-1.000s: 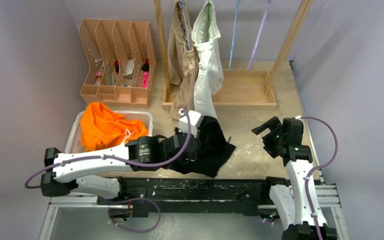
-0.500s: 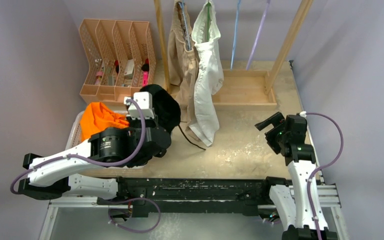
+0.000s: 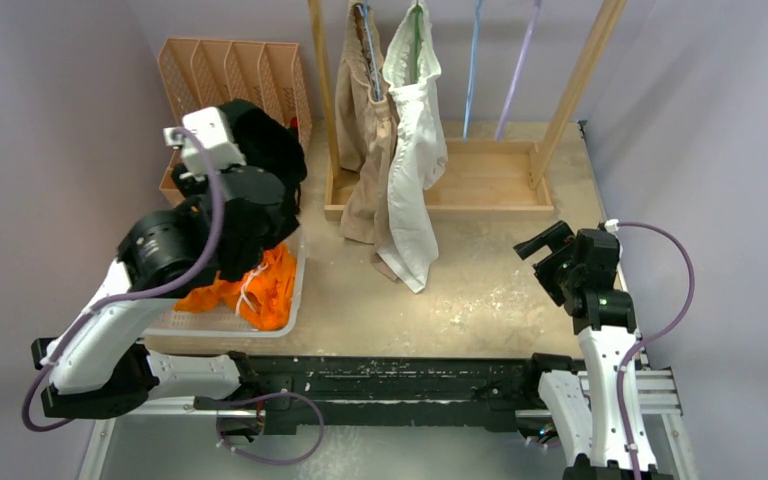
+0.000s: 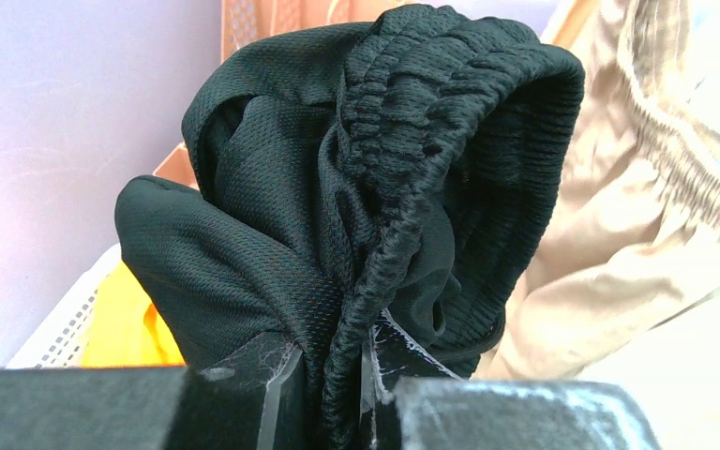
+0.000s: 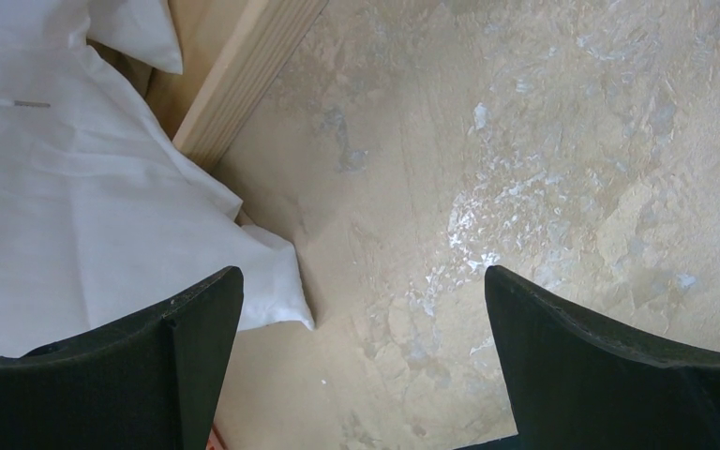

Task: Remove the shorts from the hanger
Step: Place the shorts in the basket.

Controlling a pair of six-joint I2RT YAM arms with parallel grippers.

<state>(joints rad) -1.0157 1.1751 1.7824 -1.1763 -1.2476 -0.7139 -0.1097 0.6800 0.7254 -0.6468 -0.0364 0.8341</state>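
My left gripper (image 4: 347, 375) is shut on the elastic waistband of the black shorts (image 4: 384, 141), which bunch up above its fingers. In the top view that arm is raised over the white basket (image 3: 200, 322), the black shorts (image 3: 265, 135) hanging from it. Orange shorts (image 3: 265, 290) lie in the basket. Beige shorts (image 3: 363, 130) and white shorts (image 3: 415, 150) hang on hangers from the wooden rack (image 3: 440, 195). My right gripper (image 3: 545, 255) hovers open over bare table at the right, its jaws (image 5: 361, 281) empty, with a white shorts leg (image 5: 56, 187) at its left.
A tan file organiser (image 3: 200, 70) stands at the back left, partly behind the black shorts. A blue hanger (image 3: 470, 60) and a purple hanger (image 3: 520, 70) hang bare on the rack. Walls close in on the left and right.
My left arm swung the black shorts from the table's middle up and left, to above the basket. The right arm barely moved.
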